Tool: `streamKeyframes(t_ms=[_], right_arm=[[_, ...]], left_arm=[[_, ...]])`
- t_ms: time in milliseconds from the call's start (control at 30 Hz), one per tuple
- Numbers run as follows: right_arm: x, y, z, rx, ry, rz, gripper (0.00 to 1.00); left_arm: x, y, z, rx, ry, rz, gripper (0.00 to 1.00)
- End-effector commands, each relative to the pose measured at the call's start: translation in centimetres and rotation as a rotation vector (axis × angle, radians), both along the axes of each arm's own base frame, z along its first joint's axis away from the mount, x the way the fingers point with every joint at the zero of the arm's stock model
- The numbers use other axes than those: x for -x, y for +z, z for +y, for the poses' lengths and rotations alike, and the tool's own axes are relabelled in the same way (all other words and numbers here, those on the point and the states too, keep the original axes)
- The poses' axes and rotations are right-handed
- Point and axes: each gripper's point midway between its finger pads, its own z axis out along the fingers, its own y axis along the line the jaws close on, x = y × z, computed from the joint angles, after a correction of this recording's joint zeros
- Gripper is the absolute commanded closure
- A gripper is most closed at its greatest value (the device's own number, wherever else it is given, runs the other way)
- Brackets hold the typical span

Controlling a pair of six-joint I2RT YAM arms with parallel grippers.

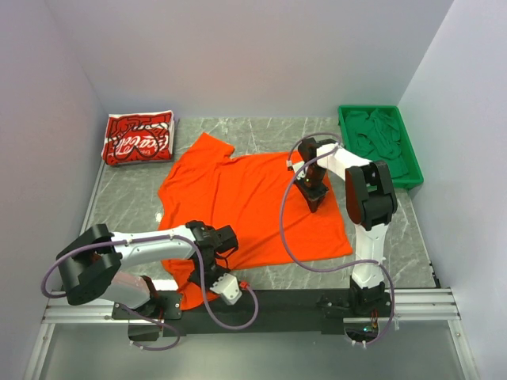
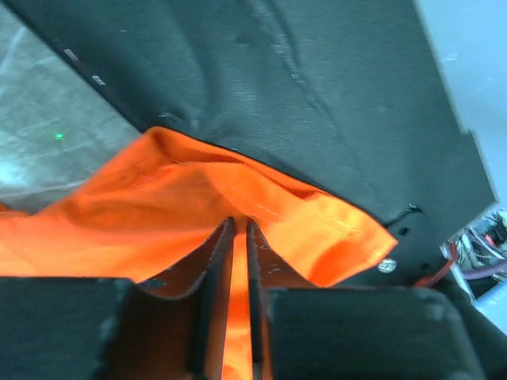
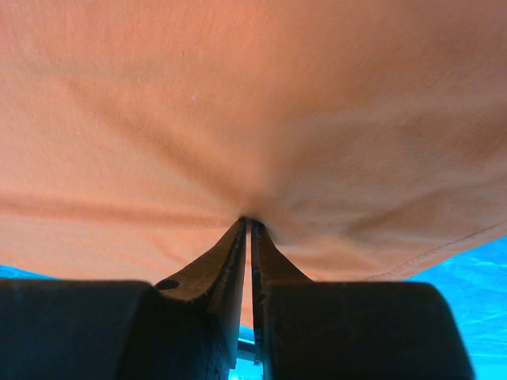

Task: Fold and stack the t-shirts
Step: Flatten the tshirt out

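The spreading of the orange shirt (image 1: 253, 206) is the step in hand. The shirt is spread flat across the middle of the table (image 1: 261, 133), and its near-left corner reaches the black strip (image 1: 301, 299) at the near edge. The left gripper (image 2: 239, 226) is closed narrowly on the hem at that corner, with cloth seen between the fingers. The right gripper (image 3: 248, 223) is likewise pinched on cloth, in the right part of the shirt. The red shirt (image 1: 139, 138) is already folded at the far left corner (judged to be the base of the stack). For the next move, the left pinch is best let go and both grippers taken to the shirt's far edge, with the shirt left spread flat. The cloth is to be kept taut, and the left grip released now.
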Motion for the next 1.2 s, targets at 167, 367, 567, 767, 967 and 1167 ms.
streamKeyframes(t_ms=[167, 367, 567, 767, 967, 1167], right_arm=[[3.7, 1.1, -1.6, 0.004, 0.037, 0.050, 0.86], [7.4, 0.9, -2.8, 0.020, 0.056, 0.112, 0.85], [5.7, 2.8, -2.7, 0.007, 0.074, 0.037, 0.82], [-4.7, 7.8, -3.4, -0.024, 0.017, -0.222, 0.71], [-14.0, 9.3, -7.9, 0.096, -0.050, -0.429, 0.65], [-18.4, 8.3, -10.8, 0.187, -0.065, -0.512, 0.59]], left_arm=[[-1.4, 6.5, -2.1, 0.153, 0.112, -0.015, 0.66], [-10.0, 11.0, -2.9, 0.265, 0.494, -0.017, 0.67], [-25.8, 13.7, -0.1, 0.376, 1.016, -0.090, 0.63], [-38.3, 14.4, 3.3, 0.460, 1.381, -0.135, 0.41], [-47.7, 14.4, 4.0, 0.557, 1.555, -0.260, 0.40], [-53.4, 11.6, 3.9, 0.571, 1.663, -0.267, 0.41]])
